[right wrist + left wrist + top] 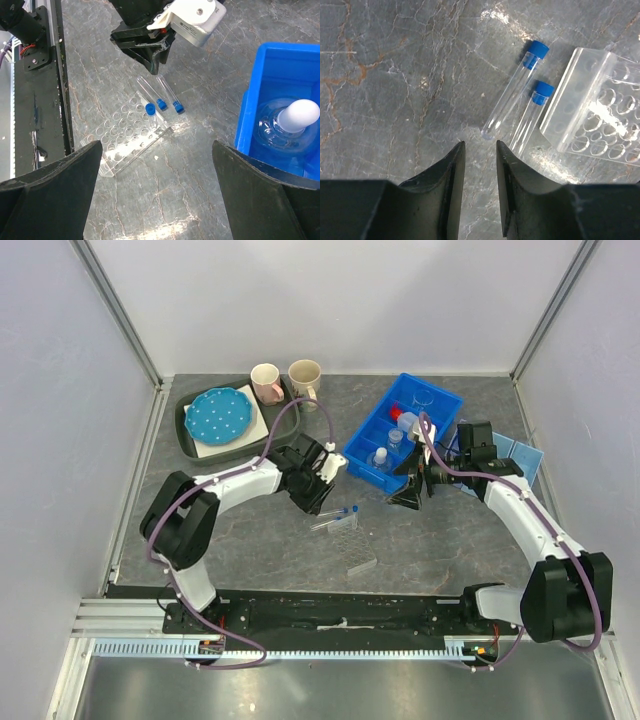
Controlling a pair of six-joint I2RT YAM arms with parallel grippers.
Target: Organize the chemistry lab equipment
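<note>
Two clear tubes with blue caps [517,90] [530,116] lie side by side on the grey table, beside a clear tube rack [600,120] standing upright. My left gripper [480,145] hovers just short of the tubes' round ends. Its jaws are narrowed, with only bare table in the gap. From the right wrist I see three blue caps [161,104] at the rack [127,135], with the left gripper [152,52] beyond them. My right gripper [157,150] is wide open and empty, next to the blue bin [248,105]. The red-capped bottle [397,412] and the beaker [424,398] sit in that bin [362,452].
A pink mug [266,383] and a beige mug [305,376] stand at the back. A grey tray [186,425] holding a blue dotted plate [220,413] is at the back left. A light-blue flat piece [525,455] lies right of the bin. A white-capped clear bottle [295,117] sits in the bin.
</note>
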